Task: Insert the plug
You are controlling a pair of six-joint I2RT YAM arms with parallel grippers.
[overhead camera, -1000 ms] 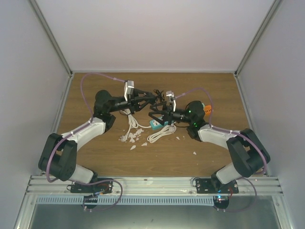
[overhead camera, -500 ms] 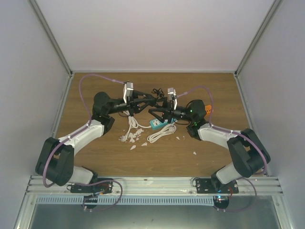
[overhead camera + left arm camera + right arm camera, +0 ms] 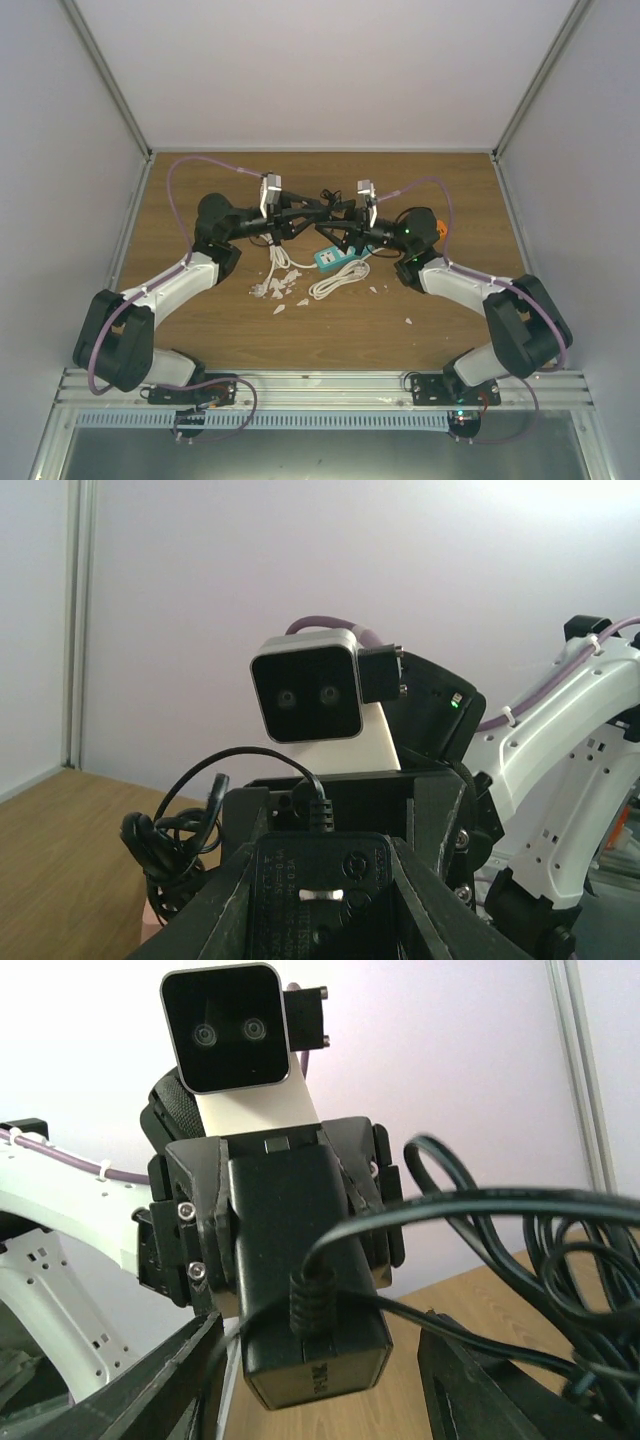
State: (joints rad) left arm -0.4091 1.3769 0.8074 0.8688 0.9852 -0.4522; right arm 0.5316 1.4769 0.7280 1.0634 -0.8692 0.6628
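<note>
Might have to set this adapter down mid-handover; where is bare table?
Bare wood: the far strip along the back wall, and the near strip before the rail, between left arm and right arm. Crowded centre: power strip, white cable, white scraps.

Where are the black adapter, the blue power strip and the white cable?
black adapter (image 3: 320, 905): left wrist view, on its labelled face.
blue power strip (image 3: 330, 260): top external view, on the middle of its body.
white cable (image 3: 332, 287): top external view, on its coiled loops.
</note>
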